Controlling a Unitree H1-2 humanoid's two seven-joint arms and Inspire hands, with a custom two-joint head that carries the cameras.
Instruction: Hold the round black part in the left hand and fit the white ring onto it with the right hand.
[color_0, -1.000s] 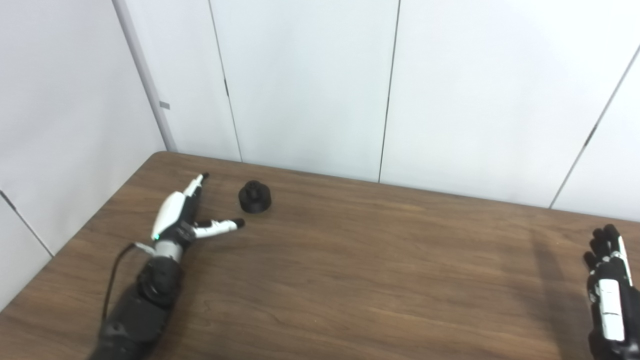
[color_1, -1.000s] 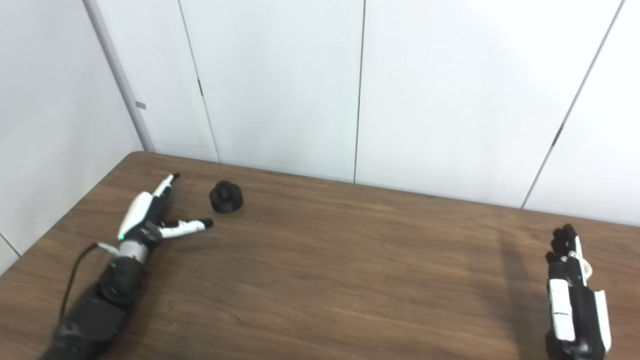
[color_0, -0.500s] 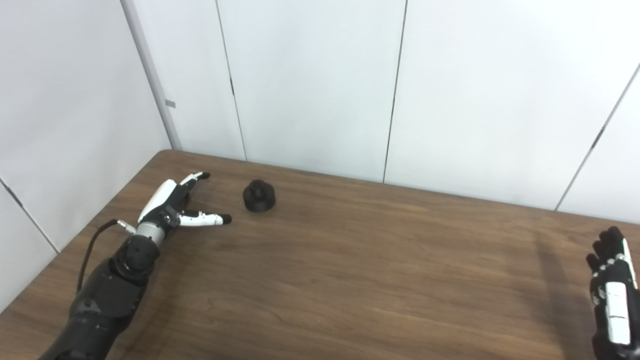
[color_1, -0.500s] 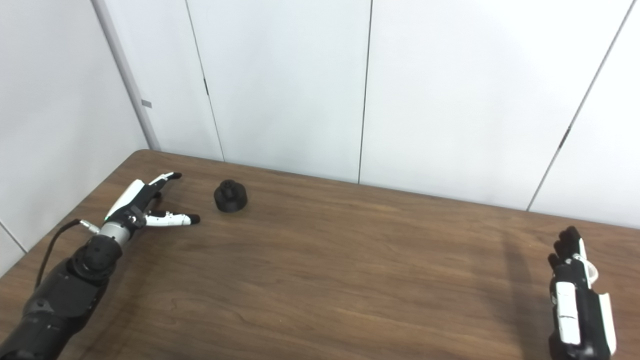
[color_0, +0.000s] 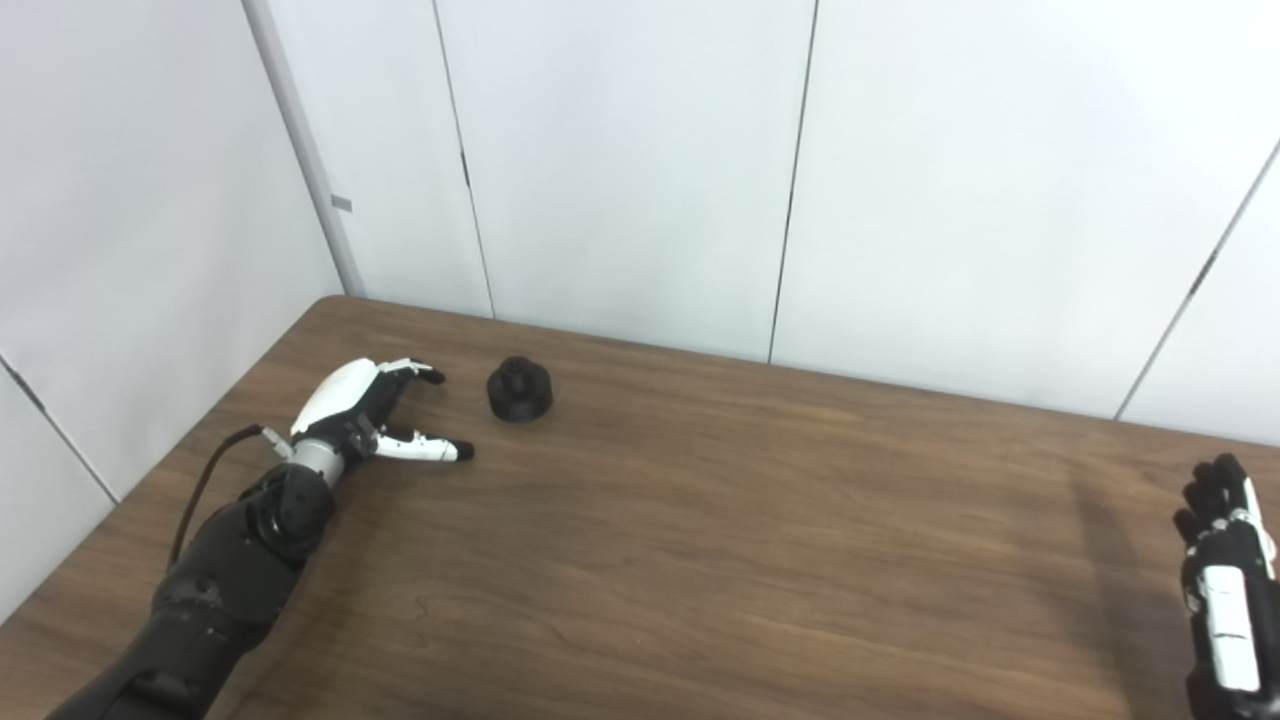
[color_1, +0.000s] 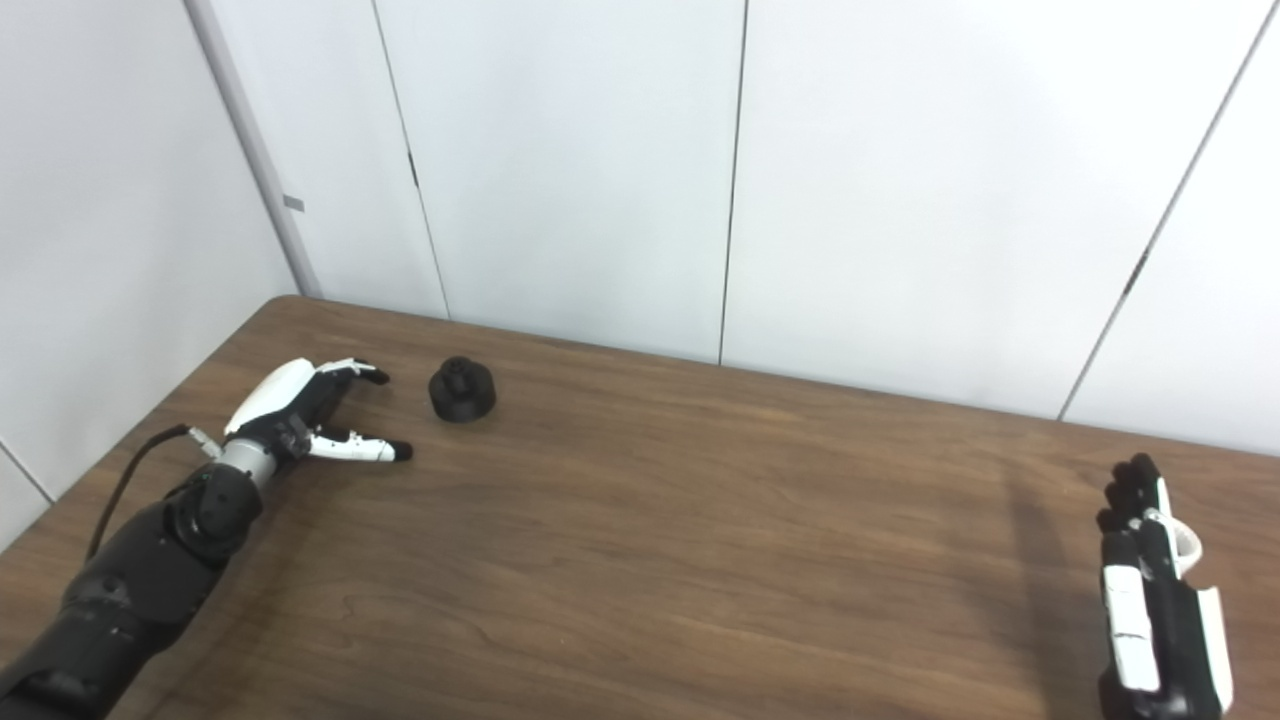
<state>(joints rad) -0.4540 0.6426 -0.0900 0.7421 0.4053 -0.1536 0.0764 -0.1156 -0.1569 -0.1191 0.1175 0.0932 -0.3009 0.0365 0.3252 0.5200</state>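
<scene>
The round black part (color_0: 519, 388) stands on the brown table (color_0: 700, 540) near its far left corner. My left hand (color_0: 370, 415) lies just left of it, palm down and open, thumb stretched toward the part and a small gap between them. My right hand (color_1: 1150, 590) is at the picture's right edge, seen from its back with the fingers (color_1: 1128, 490) pointing away. A white ring (color_1: 1184, 545) shows against the palm side of that hand. Whether the hand holds it or it only lies beside the hand is hidden.
White wall panels (color_0: 640, 170) rise directly behind the table's far edge and along its left side. A black cable (color_0: 205, 475) runs from my left wrist over the tabletop.
My left hand has rolled palm down, its fingers curling toward the black part. The right hand and ring have stayed put. The view shifted slightly a second ago.
</scene>
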